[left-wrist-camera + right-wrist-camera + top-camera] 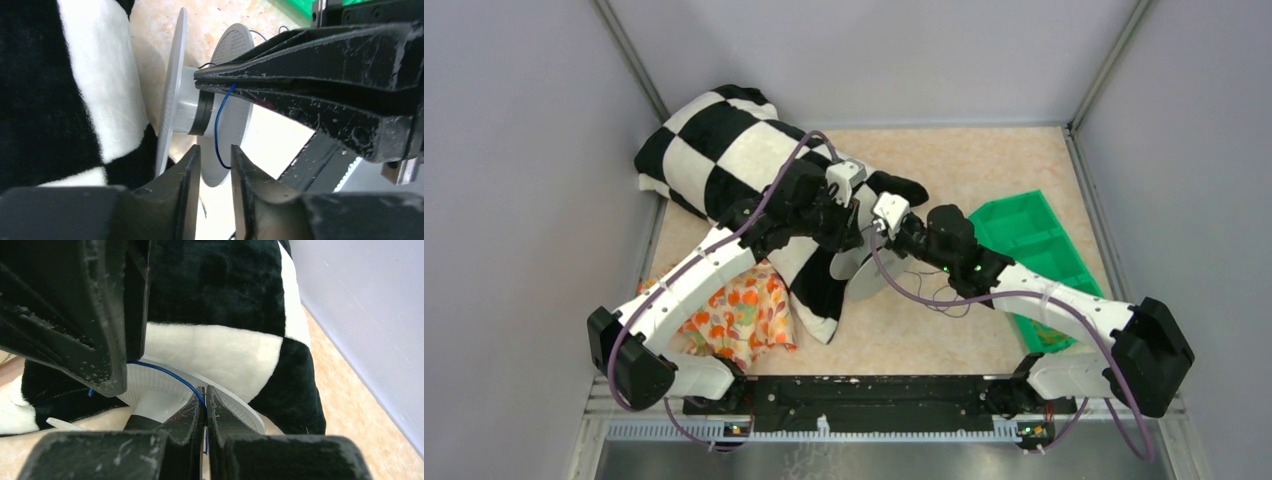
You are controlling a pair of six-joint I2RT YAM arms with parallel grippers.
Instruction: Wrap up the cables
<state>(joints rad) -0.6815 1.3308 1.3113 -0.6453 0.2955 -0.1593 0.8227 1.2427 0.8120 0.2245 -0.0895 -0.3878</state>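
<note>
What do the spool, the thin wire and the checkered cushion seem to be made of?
The spool: probably plastic, white, smooth and matt, with thin stiff flanges. The wire: likely metal under glossy blue insulation; it holds a curve. The cushion: soft plush fabric, its fuzzy pile visible.

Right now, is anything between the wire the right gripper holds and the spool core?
Nothing visible does. The right gripper pinches the blue wire right beside the spool's core, and the left gripper sits open close by.

Seemingly blue cable, black-white checked cushion
</note>
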